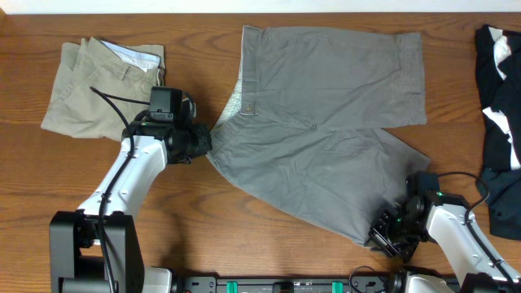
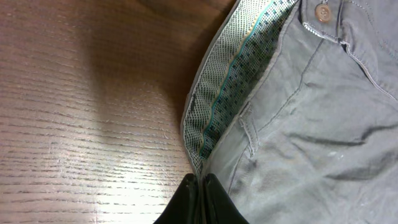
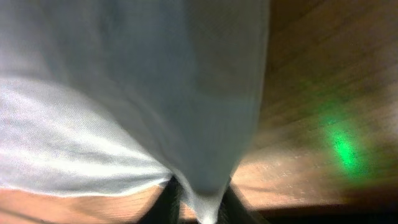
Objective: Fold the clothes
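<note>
The grey shorts [image 1: 326, 106] lie spread across the middle of the table, one leg toward the back right, the other toward the front right. My left gripper [image 1: 203, 142] is shut on the shorts' waistband at its near left corner; the left wrist view shows the fingers [image 2: 202, 186] pinched on the waistband edge beside the speckled lining [image 2: 230, 87] and a button [image 2: 321, 11]. My right gripper [image 1: 389, 228] is shut on the hem of the front leg; in the right wrist view the grey cloth [image 3: 155, 93] hangs between the fingers [image 3: 202, 199].
Folded beige-khaki shorts [image 1: 94, 81] lie at the back left, just behind my left arm. A black-and-white garment [image 1: 501, 122] lies at the right edge. Bare wood shows at the front left [image 1: 244, 236].
</note>
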Controlling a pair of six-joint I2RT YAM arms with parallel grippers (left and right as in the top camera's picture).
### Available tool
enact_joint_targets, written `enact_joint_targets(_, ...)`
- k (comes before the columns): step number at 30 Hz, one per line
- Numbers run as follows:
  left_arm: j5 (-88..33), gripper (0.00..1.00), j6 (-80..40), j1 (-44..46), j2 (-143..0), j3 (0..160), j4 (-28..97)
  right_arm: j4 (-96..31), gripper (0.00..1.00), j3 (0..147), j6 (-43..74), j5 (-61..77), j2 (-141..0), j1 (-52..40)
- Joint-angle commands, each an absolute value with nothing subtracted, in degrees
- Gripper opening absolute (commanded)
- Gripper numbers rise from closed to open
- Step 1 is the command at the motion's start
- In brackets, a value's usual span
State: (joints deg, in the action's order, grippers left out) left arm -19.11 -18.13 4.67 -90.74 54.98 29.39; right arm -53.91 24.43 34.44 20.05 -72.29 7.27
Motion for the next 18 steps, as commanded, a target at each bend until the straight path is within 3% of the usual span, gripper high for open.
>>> enact_joint_targets(1,-18.3,0.07,-17.6,4.6,-90.1,54.7,29.5,-53.1,0.01,24.3,35.0,20.9,-72.0,7.5)
enact_joint_targets(8,-18.3,0.06,-15.6,4.6,-90.1,54.7,29.5,-58.6,0.01,30.9,29.8,22.6,-70.8,7.5)
enact_joint_targets(18,-17.9,0.06,-14.8,4.6,-83.7,54.7,32.5,-69.2,0.01,52.2,26.5,16.2,-68.6,7.6)
